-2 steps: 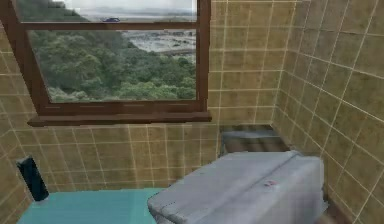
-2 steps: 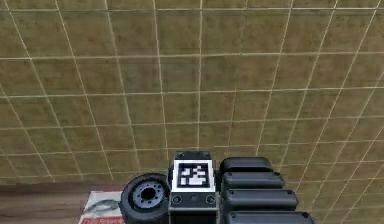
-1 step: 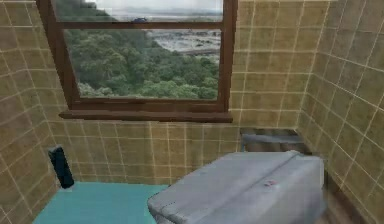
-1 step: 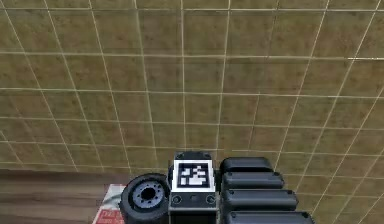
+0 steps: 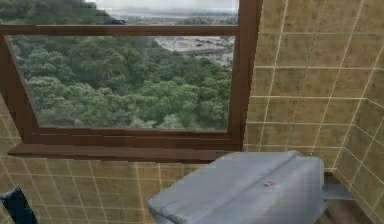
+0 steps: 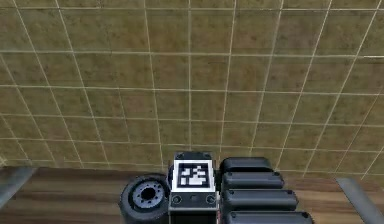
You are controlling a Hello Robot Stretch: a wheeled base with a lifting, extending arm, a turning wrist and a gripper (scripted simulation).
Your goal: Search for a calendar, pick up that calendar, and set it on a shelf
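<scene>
One window (image 5: 120,75), one grey box (image 5: 240,190), one white marker (image 6: 193,175).

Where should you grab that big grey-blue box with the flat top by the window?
Likely its near top edge, coming from the front and above. The grey-blue flat-topped box is broad and smooth, so only an edge looks thin enough, and the yellow tiled wall stands behind it.

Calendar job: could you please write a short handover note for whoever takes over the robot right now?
Pincer: low before the tiled wall; its far end cannot be made out, so whether it holds anything is unclear.
Ahead: a window, with a grey box below it to the right.
Done: no step visibly finished.
Left: find the calendar, pick it up, set it on a shelf.
</scene>
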